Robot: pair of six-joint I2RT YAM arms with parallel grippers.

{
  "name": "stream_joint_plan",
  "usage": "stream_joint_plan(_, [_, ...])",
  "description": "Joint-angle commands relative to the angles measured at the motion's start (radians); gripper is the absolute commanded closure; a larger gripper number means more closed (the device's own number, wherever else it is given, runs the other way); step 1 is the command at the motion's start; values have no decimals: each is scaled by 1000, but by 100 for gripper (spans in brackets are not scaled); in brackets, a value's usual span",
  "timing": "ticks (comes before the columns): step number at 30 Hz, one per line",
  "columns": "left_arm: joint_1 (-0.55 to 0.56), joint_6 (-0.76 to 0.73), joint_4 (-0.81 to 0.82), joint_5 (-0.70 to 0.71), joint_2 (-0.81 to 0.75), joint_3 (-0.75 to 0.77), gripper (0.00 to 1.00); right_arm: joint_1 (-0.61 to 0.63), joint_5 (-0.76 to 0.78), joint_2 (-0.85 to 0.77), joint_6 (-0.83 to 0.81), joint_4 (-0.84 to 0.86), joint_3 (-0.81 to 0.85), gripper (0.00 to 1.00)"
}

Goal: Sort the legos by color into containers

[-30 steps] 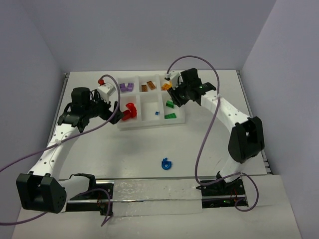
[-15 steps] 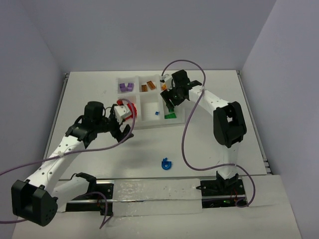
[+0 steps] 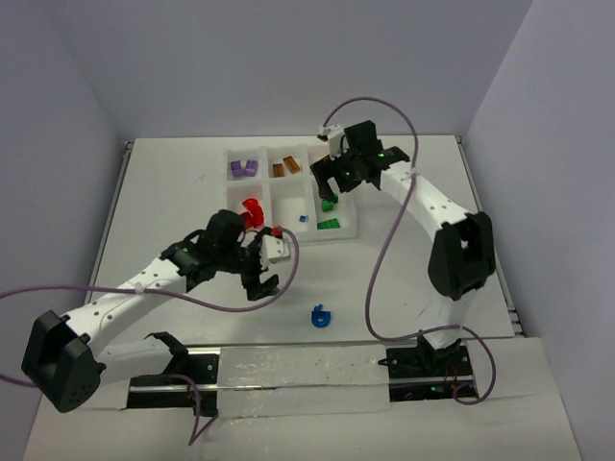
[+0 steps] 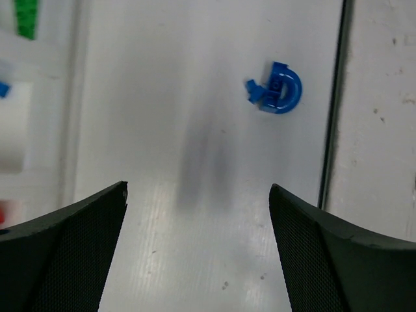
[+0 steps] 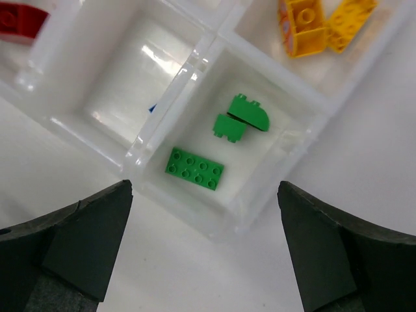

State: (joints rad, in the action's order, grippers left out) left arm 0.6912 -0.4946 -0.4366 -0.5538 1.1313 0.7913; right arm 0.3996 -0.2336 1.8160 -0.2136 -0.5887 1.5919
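Left arm has swung off the tray's (image 3: 288, 240) left side and out over the open worktop (image 3: 173, 192) since a second ago. The left end effector (image 3: 261, 274) now points toward the near right, its fingers (image 4: 65, 253) spread wide with nothing between them. The one loose item, a blue curved piece (image 3: 319, 314), lies alone on the worktop between the tray and the arm bases, down and to the right of that end effector and apart from it. The left wrist view puts the piece (image 4: 278, 88) ahead and off to the right of the open gap, with its rounded back toward the right. It is roughly as wide as it is long, so I see no strong long axis to line up on. Judgement: the left arm is plainly the nearer and needs to travel forward and rightward before closing. Its likely target is the near-row middle compartment, where a small blue brick (image 3: 303, 218) sits. Further right, the right end effector (image 3: 330, 187) has kept its height and its fingers have opened since a second ago. It hangs empty over the near-right compartment, where the green bricks (image 5: 195, 168) lie.
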Motion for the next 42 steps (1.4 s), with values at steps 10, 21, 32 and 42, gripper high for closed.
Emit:
stream_joint_plan(10, [363,-275,28,7,241,51,2,-266,-153,-426,44,-25,-275,0])
stream_joint_plan(21, [406,-367,64,16,475,230,5,-290,-167,-474,51,-19,-340,0])
stream_joint_plan(32, [451,-432,36,15,537,229,17,-300,-173,-462,38,-22,-354,0])
stream_joint_plan(42, [458,-412,80,60,593,235,20,-301,-187,-457,45,-24,-357,0])
